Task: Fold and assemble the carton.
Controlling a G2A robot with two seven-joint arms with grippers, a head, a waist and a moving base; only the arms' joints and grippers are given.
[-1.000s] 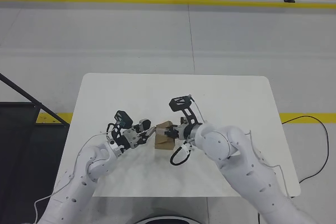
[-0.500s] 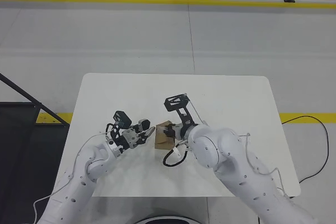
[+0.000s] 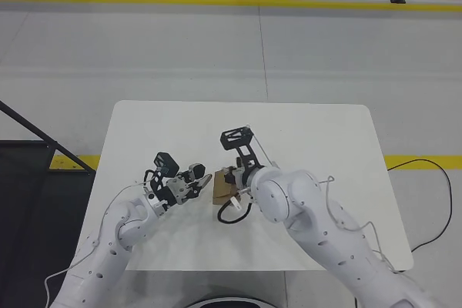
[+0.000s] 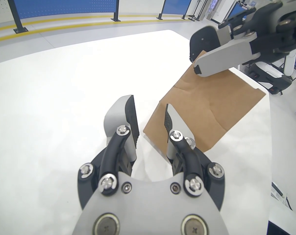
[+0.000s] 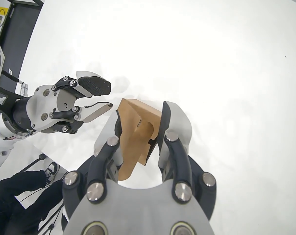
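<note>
A small brown carton [image 3: 220, 190], partly folded, stands on the white table [image 3: 316, 138] near its middle. My right gripper [image 5: 140, 119] is closing on the carton [image 5: 138, 128], one finger on each side, its flaps showing between them. My left gripper [image 4: 150, 110] is open and holds nothing; it sits just beside the carton [image 4: 211, 103], near its lower corner. In the left wrist view a right fingertip [image 4: 221, 59] rests on the carton's top edge. From above, the left gripper [image 3: 202, 183] points at the carton from the left and the right gripper [image 3: 232, 183] is over it.
A black frame [image 3: 15, 192] stands off the table's left side. A black cable loop [image 3: 229, 215] hangs under the right wrist. The far half and right side of the table are bare white surface.
The right arm has swung leftward over the carton, which has stayed in about the same place. The left gripper has stayed open and nearly still beside it.
</note>
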